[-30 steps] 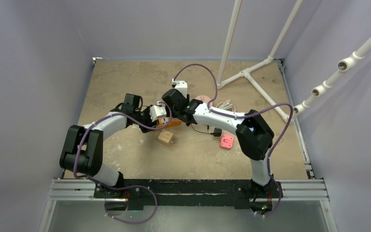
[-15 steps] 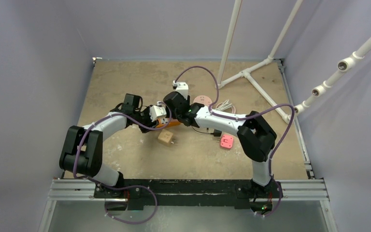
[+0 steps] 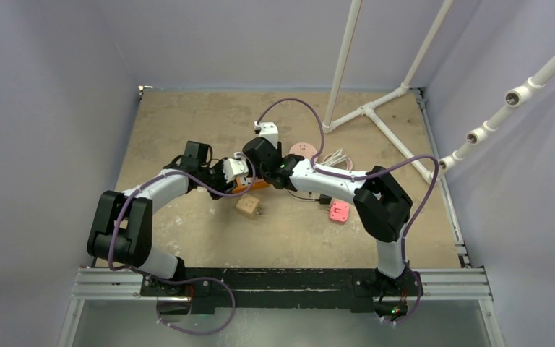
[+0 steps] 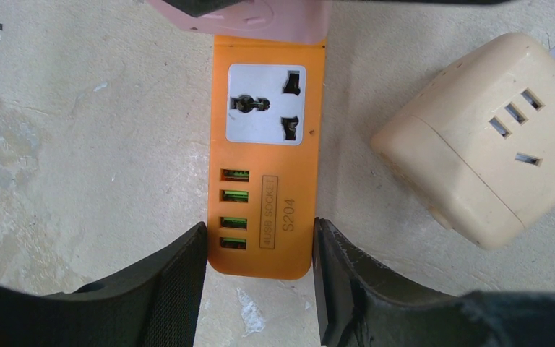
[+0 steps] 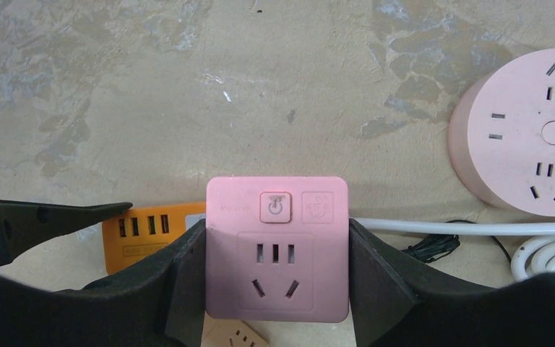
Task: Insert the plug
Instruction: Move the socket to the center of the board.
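Note:
An orange socket strip (image 4: 264, 155) with a white outlet and several green USB ports lies on the table; it also shows in the top view (image 3: 254, 185) and the right wrist view (image 5: 148, 233). My left gripper (image 4: 260, 249) is shut on its near end, one finger against each side. My right gripper (image 5: 276, 271) is shut on a square pink plug adapter (image 5: 276, 249) and holds it over the strip's far end, where its pink edge (image 4: 260, 16) shows in the left wrist view. Whether its prongs touch the strip is hidden.
A beige cube adapter (image 4: 488, 137) lies just right of the strip, also in the top view (image 3: 247, 206). A round pink socket (image 5: 531, 134) with a white cable (image 5: 470, 228) lies to the right. A small pink adapter (image 3: 339, 212) and a black plug (image 3: 324, 198) lie nearby.
My right gripper has stayed over the orange strip with the pink adapter. The left arm has stayed on the strip.

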Available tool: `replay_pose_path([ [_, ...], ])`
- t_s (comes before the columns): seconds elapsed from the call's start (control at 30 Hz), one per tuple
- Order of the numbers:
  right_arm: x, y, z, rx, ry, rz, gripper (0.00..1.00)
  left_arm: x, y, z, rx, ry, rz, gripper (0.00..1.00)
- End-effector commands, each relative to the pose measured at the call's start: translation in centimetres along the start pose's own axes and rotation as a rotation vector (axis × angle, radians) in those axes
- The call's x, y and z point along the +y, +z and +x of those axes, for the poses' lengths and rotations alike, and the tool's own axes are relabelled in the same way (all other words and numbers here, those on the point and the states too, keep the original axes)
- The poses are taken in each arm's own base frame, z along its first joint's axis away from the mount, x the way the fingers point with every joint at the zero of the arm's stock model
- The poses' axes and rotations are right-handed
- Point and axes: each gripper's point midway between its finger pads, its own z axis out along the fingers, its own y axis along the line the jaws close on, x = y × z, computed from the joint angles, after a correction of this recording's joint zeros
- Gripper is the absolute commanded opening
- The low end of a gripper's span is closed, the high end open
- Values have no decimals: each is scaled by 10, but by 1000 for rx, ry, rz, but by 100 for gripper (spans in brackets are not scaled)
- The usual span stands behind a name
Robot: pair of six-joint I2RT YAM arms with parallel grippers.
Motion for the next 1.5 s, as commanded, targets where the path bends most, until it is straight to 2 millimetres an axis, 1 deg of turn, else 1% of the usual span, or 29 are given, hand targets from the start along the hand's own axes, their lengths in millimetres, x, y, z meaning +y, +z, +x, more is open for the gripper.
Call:
replay_pose_path([
  [0.0,-35,11,75,205,-174,106,0,7,-8,-8,-19,56,-30,16],
  [0.37,-43,16,108,260,-208,125,0,5,-8,-9,-32,57,-33,15],
  [0.57,-44,5,113,248,-192,119,0,6,-9,-10,-29,40,-39,15],
  [0.7,-39,-7,109,208,-175,119,0,7,-10,-9,-21,20,-44,14],
  [0.8,-34,-10,112,197,-166,126,0,9,-11,-10,-16,0,-50,14],
  [1.0,-34,-12,135,196,-197,171,0,7,-12,-14,-26,-27,-42,12],
  [1.2,-39,-16,157,198,-211,191,0,6,-10,-10,-18,-52,-38,9],
  [1.4,-30,-21,179,188,-260,174,0,10,-10,-9,-11,-99,-53,7],
  [1.47,-30,-20,184,193,-270,173,0,11,-12,-9,-11,-122,-51,7],
])
